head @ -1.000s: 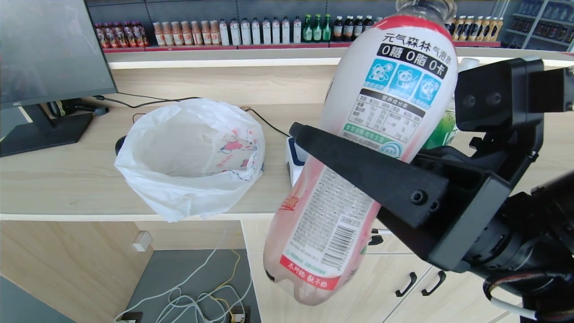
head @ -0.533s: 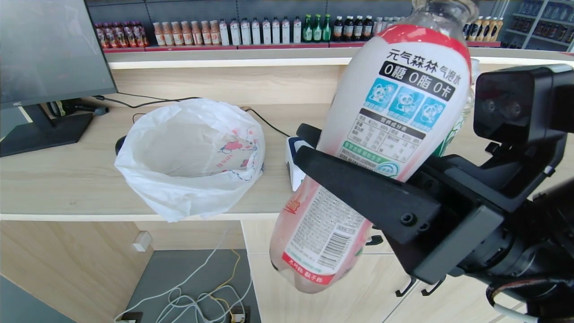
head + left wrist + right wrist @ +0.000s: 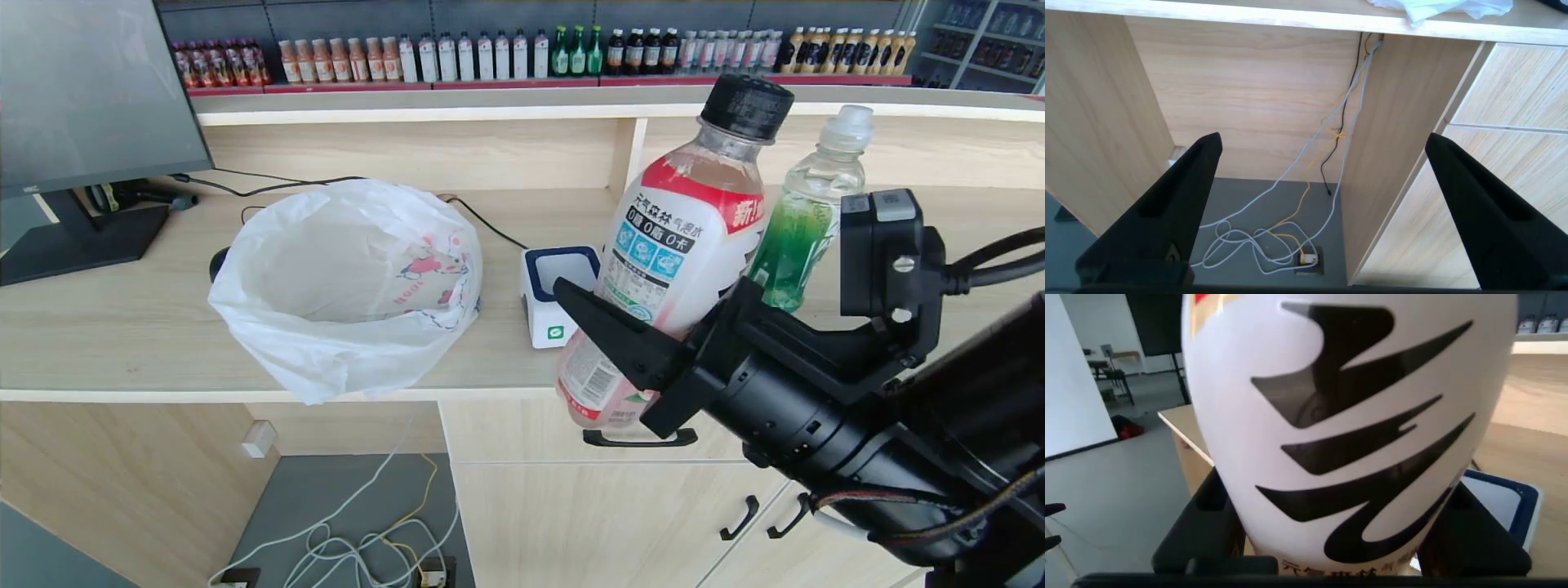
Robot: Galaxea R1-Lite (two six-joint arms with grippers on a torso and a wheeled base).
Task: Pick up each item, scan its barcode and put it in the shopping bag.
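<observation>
I've lowered the pink drink bottle (image 3: 682, 245) away from my head; it now tilts near the barcode scanner (image 3: 545, 314), pinched in my right gripper (image 3: 608, 331). My left gripper (image 3: 1323, 145) hangs spread.

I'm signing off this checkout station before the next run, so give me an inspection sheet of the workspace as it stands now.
Surface: light wooden counter, with the scanner standing right of the shopping bag.
Job's things: pink bottle held tilted near the counter's front edge, beside the scanner; green bottle behind it, base hidden; shopping bag open, nothing seen inside.
Clutter: monitor at the counter's left; small dark object by its stand.
Grippers: right gripper shut on the pink bottle; left gripper open, below counter level, holding nothing.
Cables: black cable on the counter behind the bag; white and yellow cables on the floor.
Surroundings: shelves of bottled drinks behind.
</observation>
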